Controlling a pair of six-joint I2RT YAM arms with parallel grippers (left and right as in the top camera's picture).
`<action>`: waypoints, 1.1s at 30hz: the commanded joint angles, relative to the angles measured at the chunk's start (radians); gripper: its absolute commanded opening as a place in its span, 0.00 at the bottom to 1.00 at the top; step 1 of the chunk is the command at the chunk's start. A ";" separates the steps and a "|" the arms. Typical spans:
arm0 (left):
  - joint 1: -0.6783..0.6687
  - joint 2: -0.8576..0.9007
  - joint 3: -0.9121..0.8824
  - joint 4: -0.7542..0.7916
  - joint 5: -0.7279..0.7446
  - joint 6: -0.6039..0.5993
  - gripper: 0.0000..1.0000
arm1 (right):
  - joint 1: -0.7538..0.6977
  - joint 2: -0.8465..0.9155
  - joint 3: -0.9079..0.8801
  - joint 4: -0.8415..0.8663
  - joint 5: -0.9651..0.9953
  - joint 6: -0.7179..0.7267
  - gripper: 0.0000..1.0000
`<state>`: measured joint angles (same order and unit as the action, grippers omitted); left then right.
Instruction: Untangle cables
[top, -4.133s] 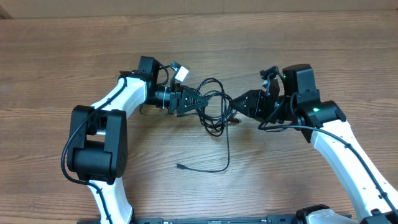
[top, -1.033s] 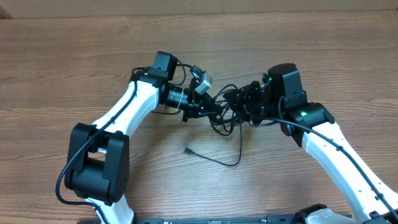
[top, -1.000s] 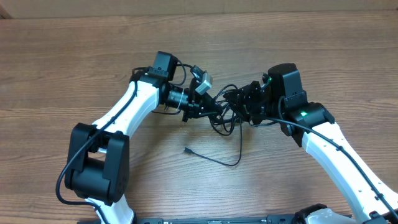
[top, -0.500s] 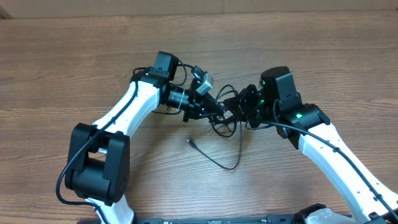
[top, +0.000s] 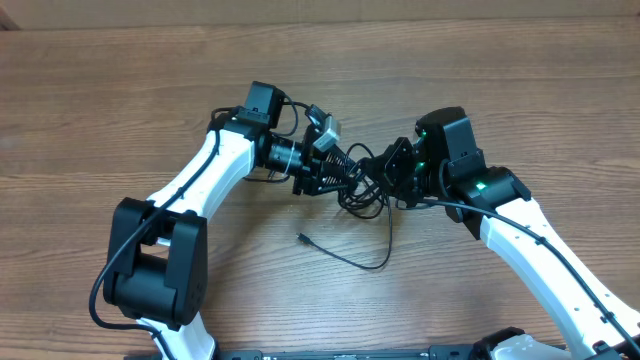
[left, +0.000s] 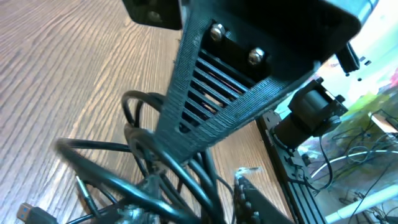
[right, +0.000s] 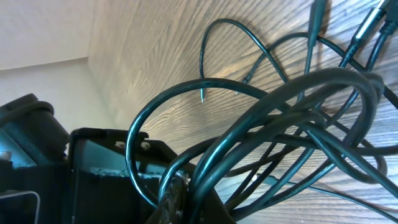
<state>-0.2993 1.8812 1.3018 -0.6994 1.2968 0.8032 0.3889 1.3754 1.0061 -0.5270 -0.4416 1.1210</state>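
Observation:
The cables (top: 366, 190) form a knot of thin black loops above the wooden table between my two grippers. One tail runs toward the near edge to a small plug (top: 301, 238). My left gripper (top: 338, 176) reaches in from the left. In the left wrist view its fingers stand apart, with the cables (left: 155, 180) lying loosely between them. My right gripper (top: 386, 176) comes in from the right. It is shut on several strands of the cables (right: 280, 124) that bunch up at its jaws (right: 186, 196). A silver-tipped plug (right: 367, 22) shows in the right wrist view.
The two white arms (top: 200, 175) (top: 540, 240) angle inward from the near corners, and their grippers almost touch over the knot. Bare wooden table (top: 100, 90) lies all round. Thicker black arm wires (top: 480, 205) hang by the right wrist.
My left gripper has opened and loosened its hold on the knot. The right gripper moved left a little and shut on the strands. The loose tail's plug shifted slightly.

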 joint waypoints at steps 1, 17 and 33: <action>0.009 -0.019 0.002 0.005 -0.002 0.000 0.31 | 0.009 -0.004 0.014 -0.014 -0.008 -0.032 0.04; 0.004 -0.018 0.002 0.054 -0.129 -0.080 0.08 | 0.009 -0.004 0.014 -0.018 -0.031 -0.102 0.04; 0.005 -0.018 0.002 0.137 -0.407 -0.328 0.04 | 0.001 -0.005 0.014 0.070 -0.229 -0.259 0.04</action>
<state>-0.2966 1.8812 1.3018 -0.5674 0.9932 0.5388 0.3885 1.3754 1.0061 -0.4694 -0.5961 0.9012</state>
